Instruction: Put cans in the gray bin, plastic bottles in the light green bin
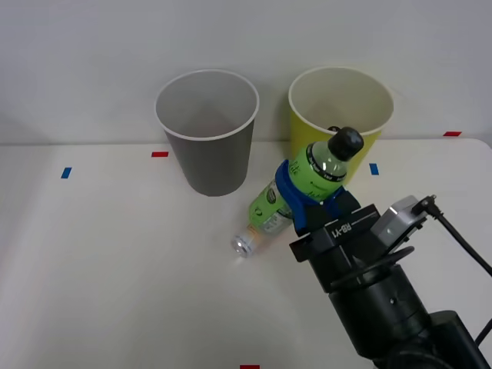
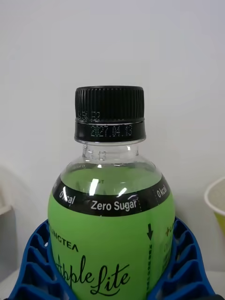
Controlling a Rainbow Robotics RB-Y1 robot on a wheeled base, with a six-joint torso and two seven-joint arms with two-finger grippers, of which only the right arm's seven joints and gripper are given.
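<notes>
Nearest, right end effector [image 1: 307, 201], closed tight around the green bottle [image 1: 325, 166]. Blue ribbed fingers [image 2: 33, 262] hugging the bottle's round body on both sides, below the black band with "Zero Sugar" on it. Bottle lifted off the table [image 1: 115, 292], tipped a little, black cap [image 2: 109, 104] pointing up and away toward the bins.

Looks empty, the green being just its label. So likely light for its size, and squishy, not stiff like a full one. Smooth, shiny plastic and a slick label, so maybe slippery. Best place to hold: right around the fat middle, just as now, where the sides are wide and even. Not the thin neck, not the cap. Not likely to break if dropped into a bin, but could land with a light clatter.

A bit farther, lying on its side on the table, just under and beside the held bottle: the can [image 1: 261, 223], silver end facing out. Thin metal, probably light, easy to dent, and ready to roll. Best taken across its round middle.

Farthest back, two tall bins standing near each other: gray bin [image 1: 207, 154] to the left, light green bin [image 1: 307, 131] just behind the bottle's cap. Light green bin seems the right home for this bottle.
</notes>
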